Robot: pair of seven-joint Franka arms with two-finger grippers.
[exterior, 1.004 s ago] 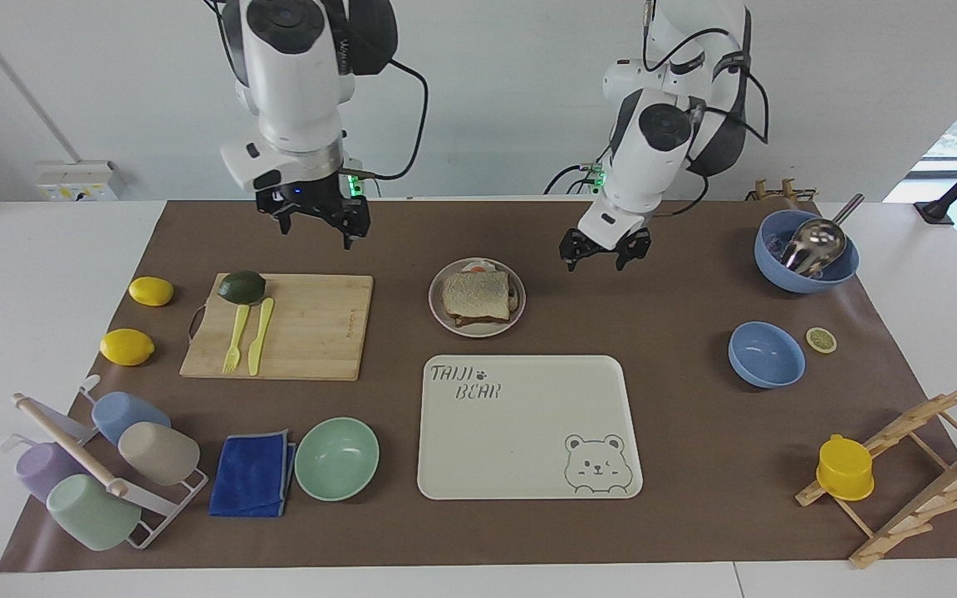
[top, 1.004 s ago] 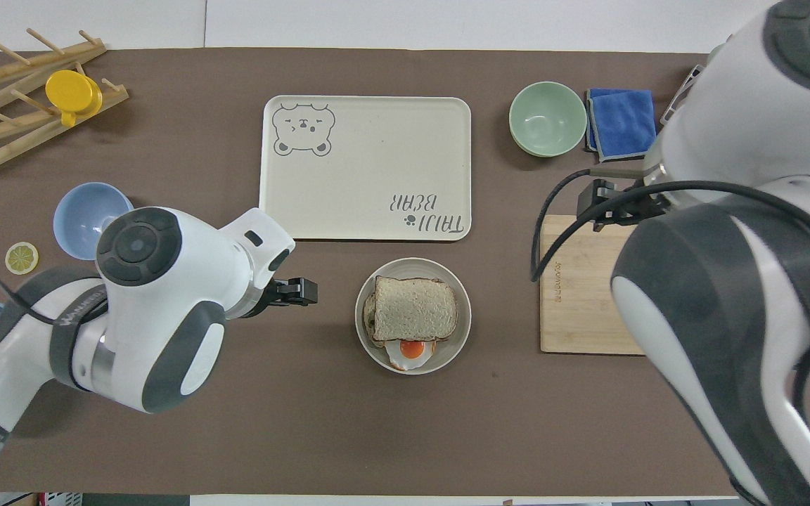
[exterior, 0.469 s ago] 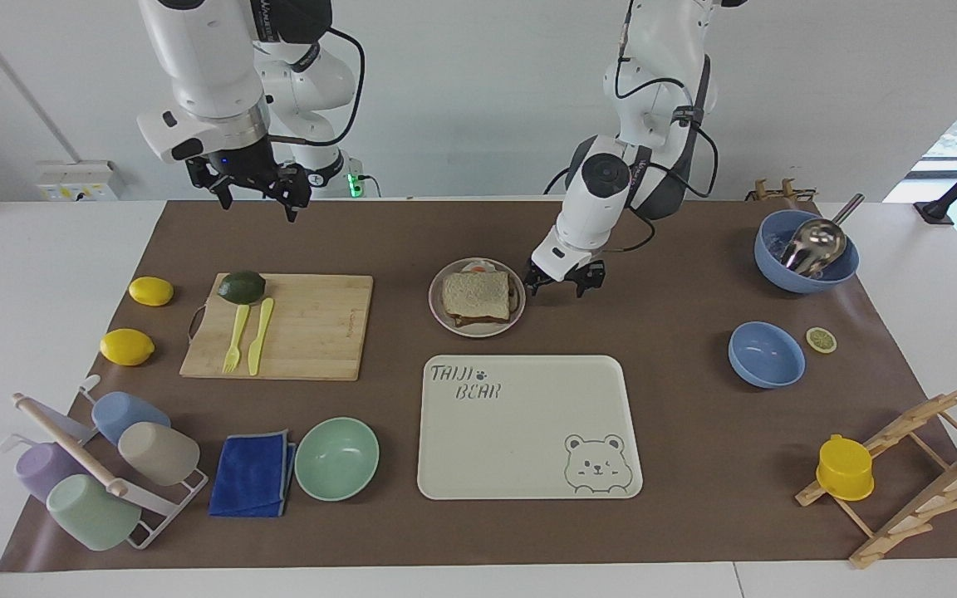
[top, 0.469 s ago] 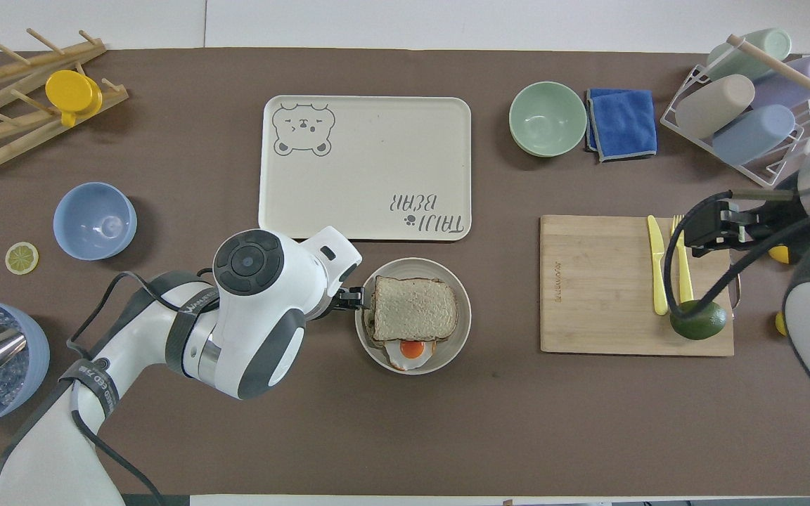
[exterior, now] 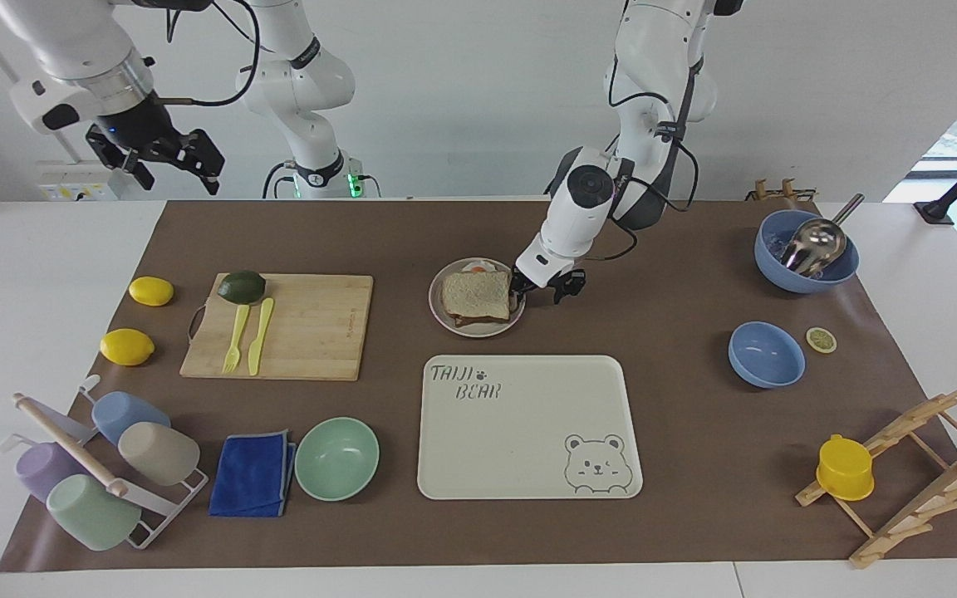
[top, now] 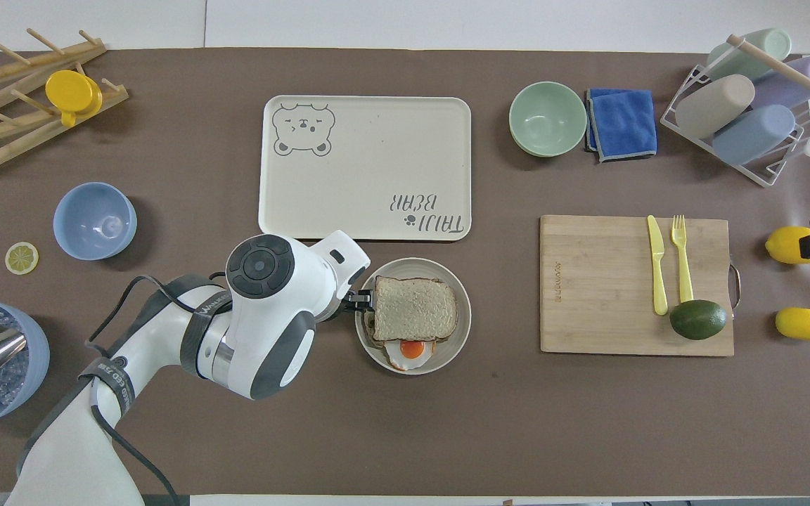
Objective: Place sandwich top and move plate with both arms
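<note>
reaching in from its own end, the left gripper (exterior: 542,289) had come down to the rim of the plate (exterior: 445,320), where a second earlier it hung over bare mat well clear of the dish; its fingers straddled the plate's edge on the left arm's side, one inside the rim by the crust, and whether they had yet pinched the rim could not be told. the right gripper (exterior: 164,155) had swung away from above the cutting board (exterior: 312,328) and now hung high past the mat's corner at the right arm's end, fingers spread and holding nothing. the sandwich top (exterior: 476,296) had not shifted: it lay on the stack in the plate, with the fried egg (top: 413,349) peeking out on the side nearer the robots. the plate sat mid-table, nearer the robots than the bear tray (exterior: 528,428). a brown mat (exterior: 678,498) covered a white table. on the board lay an avocado (exterior: 242,286) and a yellow fork and knife (exterior: 249,334), with two lemons (exterior: 139,319) beside it. a mint-green bowl (exterior: 336,458) and blue cloth (exterior: 252,473) sat by a cup rack (exterior: 105,465); blue bowls (exterior: 766,355) and a wooden rack (exterior: 919,465) filled the left arm's end. a pale wall stood at the robots' back.
</note>
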